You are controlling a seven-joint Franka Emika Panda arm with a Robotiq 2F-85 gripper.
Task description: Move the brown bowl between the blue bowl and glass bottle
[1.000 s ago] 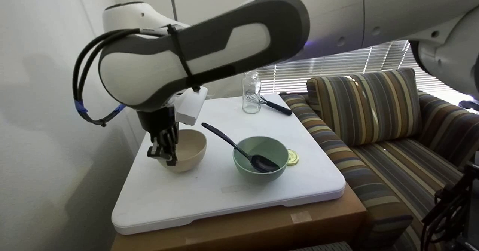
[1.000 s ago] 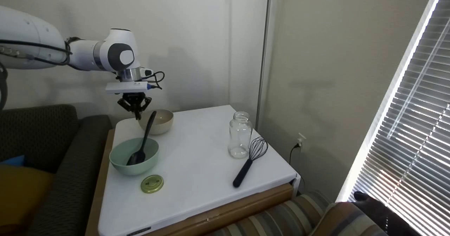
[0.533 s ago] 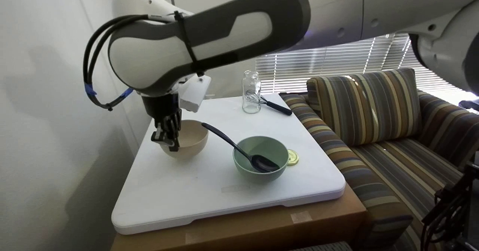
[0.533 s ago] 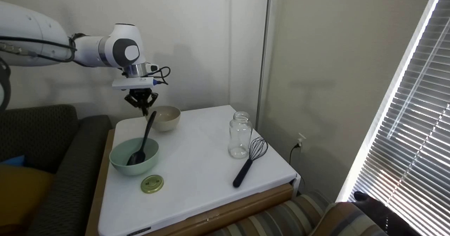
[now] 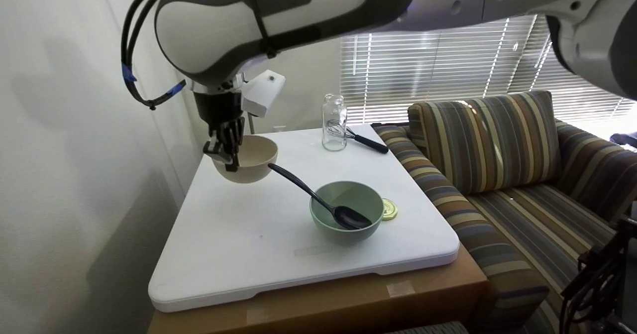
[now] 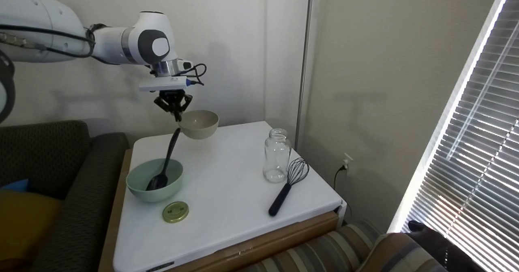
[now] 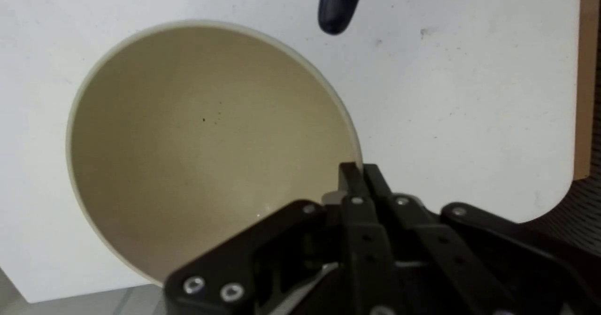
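Near the bench's (image 5: 224,264) wall-side edge, your gripper (image 7: 361,168) pinches the brown bowl (image 7: 206,141) by its rim, sensible for likely light, stiff ware.

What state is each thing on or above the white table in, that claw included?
Brown bowl: raised, rim pinched, specks inside
Gripper: shut on that rim
Blue-green bowl: upright
Spoon: leaning in that bowl
Jar: upright, open
Lid: lying flat
Whisk: lying flat

In an exterior view, a bowl (image 6: 152,194) holding a spoon (image 6: 167,160) sits left on a table (image 6: 227,207), a lid (image 6: 175,212) before it, a second bowl (image 6: 199,125) behind, in the gripper (image 6: 178,118); at right, a jar (image 6: 277,158) stands beside a whisk (image 6: 286,188).
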